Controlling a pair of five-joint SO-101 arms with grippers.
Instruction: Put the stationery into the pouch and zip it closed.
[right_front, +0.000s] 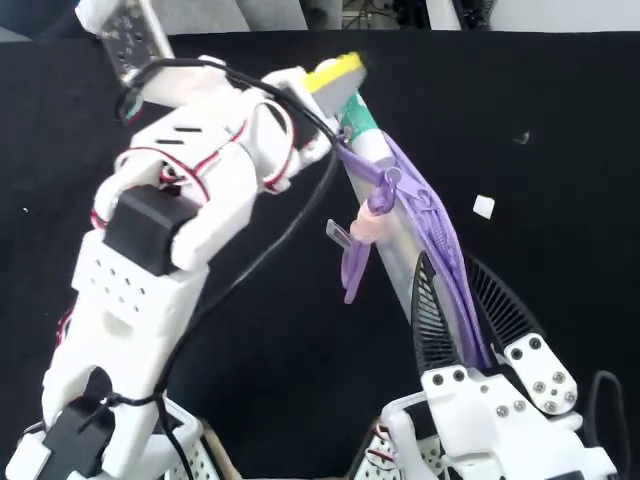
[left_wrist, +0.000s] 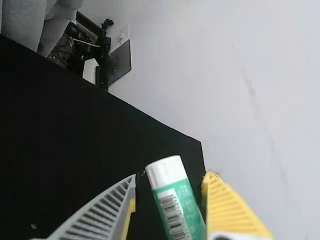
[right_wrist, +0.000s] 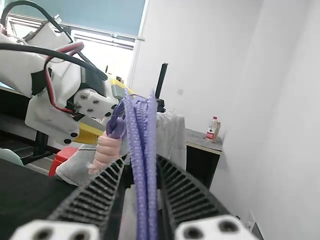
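The high camera is looking down over the black surface (right_front: 560, 120) from above the arm bases, taking in both arms. The left wrist camera is sitting close behind the left fingers (left_wrist: 100, 215), peering out between them past the glue stick (left_wrist: 175, 200) toward the surface's edge and the room beyond. The right wrist camera is sitting just behind the right fingers (right_wrist: 95, 195), facing up along the pouch (right_wrist: 142, 165) into the room. Beyond those fingers it is catching the left arm (right_wrist: 55, 85), which the high view is sharing.
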